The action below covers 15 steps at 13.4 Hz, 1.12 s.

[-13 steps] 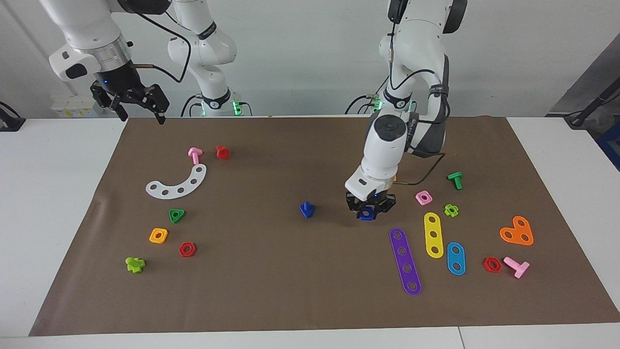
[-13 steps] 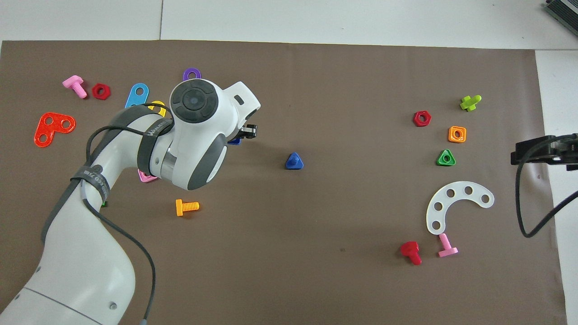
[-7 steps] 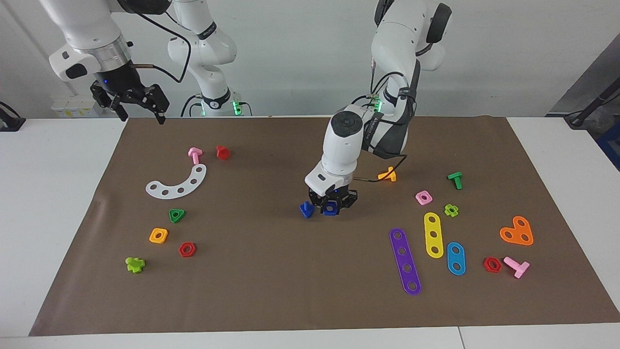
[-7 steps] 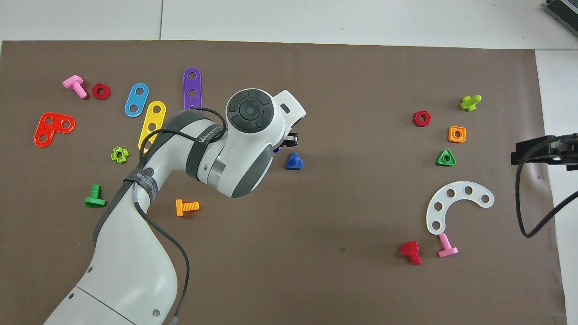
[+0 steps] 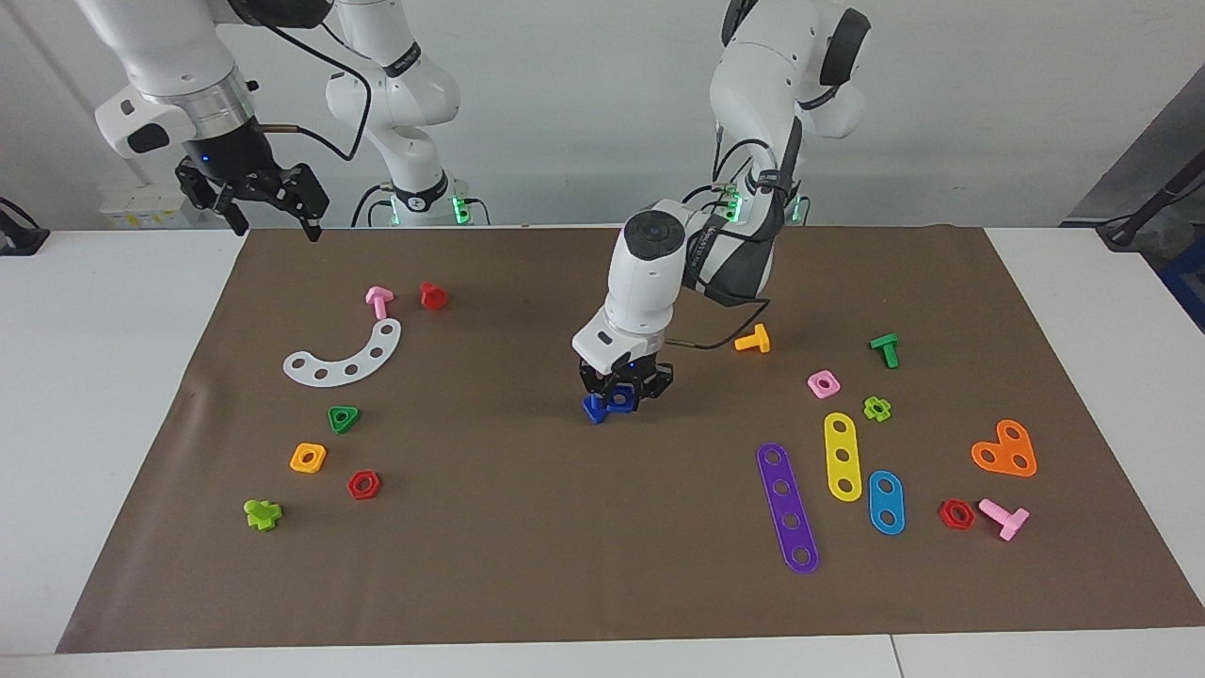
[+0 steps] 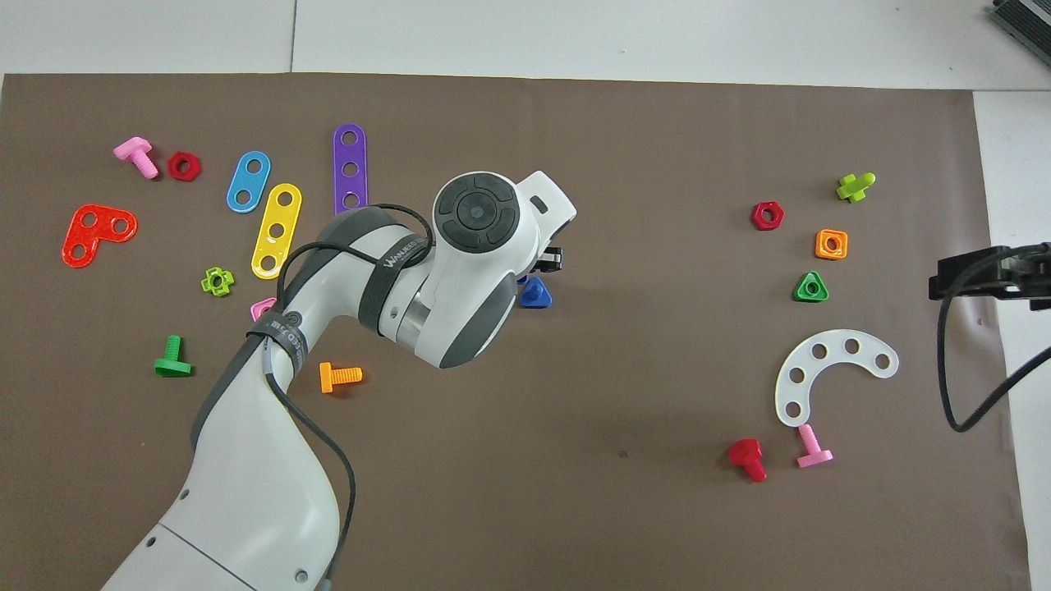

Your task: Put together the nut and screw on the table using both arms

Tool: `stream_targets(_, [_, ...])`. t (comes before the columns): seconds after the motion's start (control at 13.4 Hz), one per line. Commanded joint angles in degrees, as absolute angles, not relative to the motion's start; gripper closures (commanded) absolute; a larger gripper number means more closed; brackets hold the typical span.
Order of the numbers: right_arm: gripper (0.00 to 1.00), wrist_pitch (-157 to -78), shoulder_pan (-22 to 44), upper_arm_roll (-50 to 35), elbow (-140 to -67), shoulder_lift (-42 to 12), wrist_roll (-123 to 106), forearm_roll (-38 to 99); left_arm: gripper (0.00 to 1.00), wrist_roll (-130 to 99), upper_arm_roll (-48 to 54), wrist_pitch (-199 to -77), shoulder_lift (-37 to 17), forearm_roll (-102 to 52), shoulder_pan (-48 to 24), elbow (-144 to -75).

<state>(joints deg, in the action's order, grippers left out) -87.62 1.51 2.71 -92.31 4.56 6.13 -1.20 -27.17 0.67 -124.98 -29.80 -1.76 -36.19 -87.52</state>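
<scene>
Both arms are glossy white with rounded shells, dark grey bands at the joints and a round dark cap on the left arm's wrist joint (image 6: pixel 476 211). A black cable loops along the left arm's forearm, strapped by a black band with white lettering; another black cable trails from the right arm's wrist. Each arm ends in a black two-finger gripper, the left gripper (image 5: pixel 623 386) and the right gripper (image 5: pixel 273 202), and green lights glow at the bases.
</scene>
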Motion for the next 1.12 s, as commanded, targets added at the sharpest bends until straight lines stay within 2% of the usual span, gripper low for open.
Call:
stream_targets(0.0, [0.0,-88.1,1.2,2.5,-93.2,5.4,4.7,-1.0,1.0,-27.8,-0.2,-127.3,-30.6,-3.0,-37.5,-88.1])
stream_targets(0.6, [0.0,-88.1,1.2,2.5,-93.1,5.4,4.7,-1.0,1.0,-27.9,-0.1,-128.4,-29.7,-3.4,-39.4,-91.1])
stream_targets(1.05, [0.0,-88.1,1.2,2.5,-93.1,5.4,4.7,-1.0,1.0,-28.7,-0.1,-128.9,-29.9,-4.1,-39.6,-90.7])
